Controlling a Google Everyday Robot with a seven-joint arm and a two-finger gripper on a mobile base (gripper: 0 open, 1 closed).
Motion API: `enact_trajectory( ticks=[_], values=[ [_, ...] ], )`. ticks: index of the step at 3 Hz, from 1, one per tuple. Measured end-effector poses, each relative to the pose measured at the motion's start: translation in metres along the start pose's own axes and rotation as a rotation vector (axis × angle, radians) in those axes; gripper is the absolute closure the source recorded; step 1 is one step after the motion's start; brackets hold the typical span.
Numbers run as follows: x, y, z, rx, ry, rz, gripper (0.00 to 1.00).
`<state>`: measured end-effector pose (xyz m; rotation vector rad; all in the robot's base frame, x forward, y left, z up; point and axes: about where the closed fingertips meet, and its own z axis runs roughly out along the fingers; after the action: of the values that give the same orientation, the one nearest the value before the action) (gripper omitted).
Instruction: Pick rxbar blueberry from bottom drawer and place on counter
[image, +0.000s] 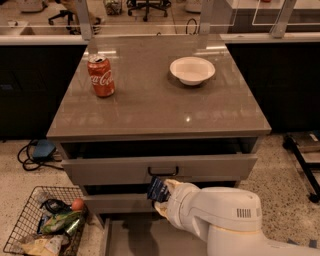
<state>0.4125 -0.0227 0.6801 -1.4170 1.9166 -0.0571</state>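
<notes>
My gripper (161, 196) is shut on the rxbar blueberry (156, 189), a small dark blue bar with pale lettering. It holds the bar in front of the middle drawer, above the open bottom drawer (145, 239) and below the counter's edge. The bottom drawer's pale grey floor shows at the lower edge, partly covered by my white arm (220, 217). The counter (160, 105) is a glossy grey-brown slab above.
A red cola can (101, 75) stands at the counter's back left and a white bowl (192, 70) at its back right. Two grey drawers with a black handle (163, 172) sit under the counter. A wire basket (42, 230) of items stands on the floor at the left.
</notes>
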Motion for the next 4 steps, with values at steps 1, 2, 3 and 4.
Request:
enact_trajectory(
  ticks=[1, 2, 3, 4],
  values=[
    [-0.024, -0.014, -0.015, 0.059, -0.005, -0.023, 1.00],
    [-0.049, -0.043, -0.031, 0.114, -0.043, -0.043, 1.00],
    [-0.073, -0.079, -0.053, 0.177, -0.102, -0.059, 1.00],
    [-0.109, -0.117, -0.085, 0.248, -0.172, -0.101, 1.00]
  ],
)
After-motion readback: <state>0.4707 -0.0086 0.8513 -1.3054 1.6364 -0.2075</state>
